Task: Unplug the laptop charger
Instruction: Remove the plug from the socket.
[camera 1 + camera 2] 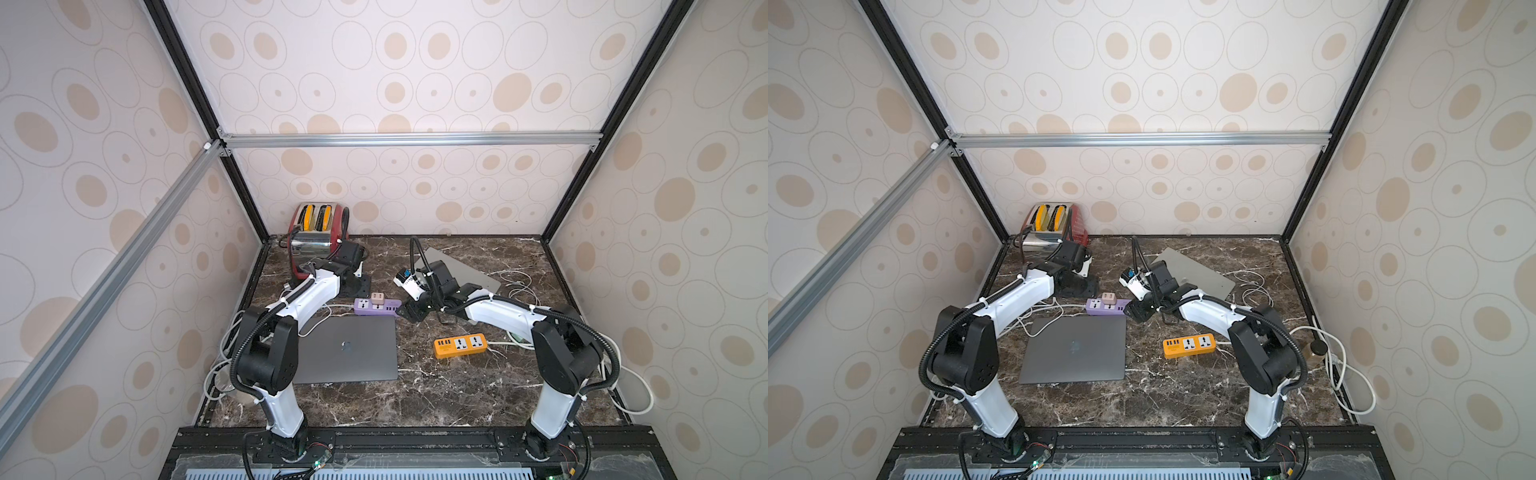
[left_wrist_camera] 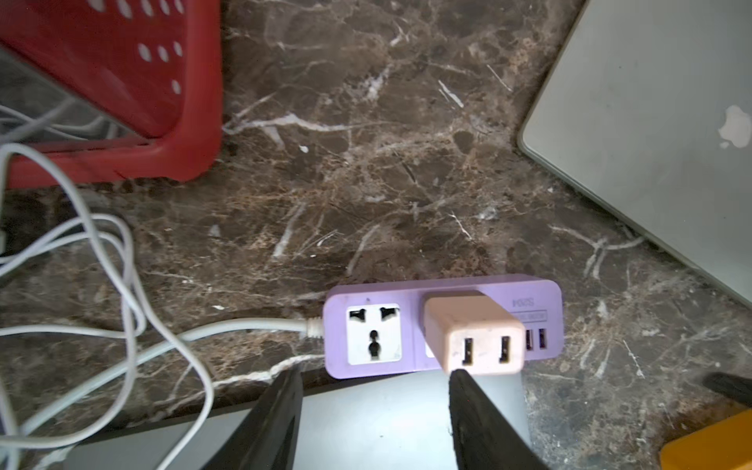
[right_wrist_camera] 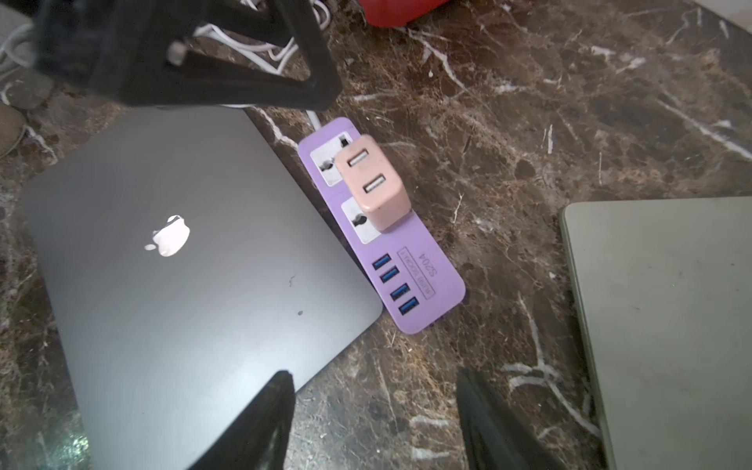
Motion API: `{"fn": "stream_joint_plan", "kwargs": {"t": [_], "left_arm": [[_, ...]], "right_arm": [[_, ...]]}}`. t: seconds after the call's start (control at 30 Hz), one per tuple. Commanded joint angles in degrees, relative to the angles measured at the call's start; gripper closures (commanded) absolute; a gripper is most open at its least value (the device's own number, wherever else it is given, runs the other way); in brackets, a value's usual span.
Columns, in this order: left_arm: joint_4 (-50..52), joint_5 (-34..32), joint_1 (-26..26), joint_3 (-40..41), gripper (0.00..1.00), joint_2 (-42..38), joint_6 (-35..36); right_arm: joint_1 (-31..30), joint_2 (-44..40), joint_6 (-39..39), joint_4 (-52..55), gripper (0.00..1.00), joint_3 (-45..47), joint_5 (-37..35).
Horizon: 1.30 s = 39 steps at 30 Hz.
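laptop (image 1: 349, 349) beside purple strip (image 1: 387, 310) (toaster (image 1: 316, 232) apart)

A: Walls?
B: Pale panels (image 1: 395, 62) on three sides, printed with beige ovals and thin grey rings.
A: Framing?
B: Black corner posts (image 1: 183, 66); silver aluminium rails (image 1: 407, 139) across back and left.
A: Surface?
B: Dark brown marble top (image 1: 415, 399), white veining. Soft, even light throughout.
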State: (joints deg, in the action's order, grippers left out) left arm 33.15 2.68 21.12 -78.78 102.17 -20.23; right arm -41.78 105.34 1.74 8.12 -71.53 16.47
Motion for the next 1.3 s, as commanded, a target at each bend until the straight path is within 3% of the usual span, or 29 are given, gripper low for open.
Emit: {"fn": "stream_joint_plan", "kwargs": {"t": [0.0,0.2,0.4,1.27], "left_arm": [[2.6,-2.2,2.8,-5.8,0.39,2.9,-4.1],[7.4,-4.8,6.2,-10.1,0.4,6.3,-8.0],[10.5,-10.1,8.4,-10.2,0.4,6.8,-10.5],[9.0,-10.2,8.7,-9.5,0.43,9.4,-11.2]], "right_arm": [[2.4,3.1,3.5,-1.7,0.35,-2.2,-0.8],[2.6,7.7,7.9,1.7,0.38,-6.8,-5.6],[2.6,9.7,11.0,1.7,0.41,-7.8,-4.6],[0.7,14.2,18.5,0.3,0.55,-10.0,-2.8]]}}
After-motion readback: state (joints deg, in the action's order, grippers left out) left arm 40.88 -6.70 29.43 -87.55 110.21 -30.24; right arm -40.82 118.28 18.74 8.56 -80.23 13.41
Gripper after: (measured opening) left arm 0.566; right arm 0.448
